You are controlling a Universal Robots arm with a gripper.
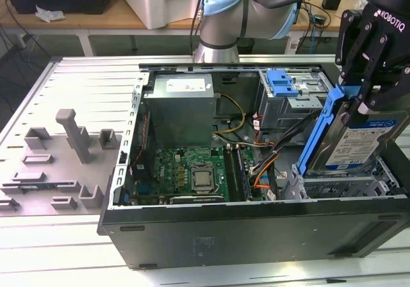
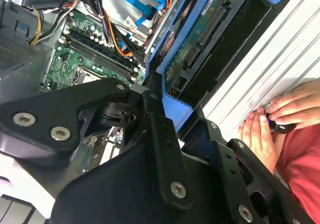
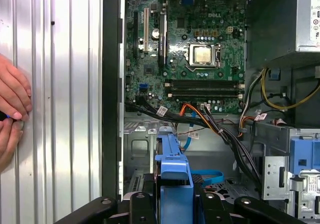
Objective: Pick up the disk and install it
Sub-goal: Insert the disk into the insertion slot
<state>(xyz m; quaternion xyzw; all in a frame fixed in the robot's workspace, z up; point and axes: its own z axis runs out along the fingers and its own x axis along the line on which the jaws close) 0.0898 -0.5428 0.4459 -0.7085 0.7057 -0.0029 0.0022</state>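
The disk, a silver drive with a blue-and-white label in a blue carrier frame, hangs tilted on edge over the drive bay at the front of the open computer case on the exterior view's right. My gripper is shut on its upper end from above. In the first wrist view the blue frame of the disk sticks out between the black fingers, over the case floor. In the second wrist view the disk's green circuit-board side shows beyond the gripper.
The case holds a green motherboard, a grey power-supply box, loose cables and a drive cage with a light-blue clip. A grey fixture plate lies on the exterior view's left. A person's hands rest on the ribbed table beside the case.
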